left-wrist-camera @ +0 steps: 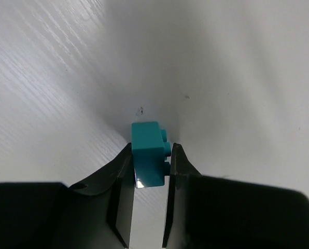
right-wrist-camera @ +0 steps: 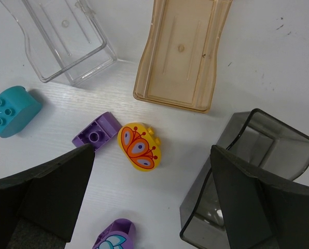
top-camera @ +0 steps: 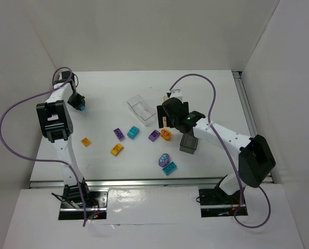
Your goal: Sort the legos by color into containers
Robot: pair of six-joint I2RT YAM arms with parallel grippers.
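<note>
Left tool clamped on 1 teal brick, well left of the clear bin. Right tool spread wide, holding nothing, just right of that bin, above 1 yellow brick. Amber bin stands right of the clear bin.

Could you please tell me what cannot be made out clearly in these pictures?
Top view: translucent amber plastic bin mostly covered by the right pincer.
Right wrist view: purple rounded printed brick cut off by the bottom edge.
Left wrist view: small teal plastic brick, lower part hidden inside the shut left pincer.
</note>
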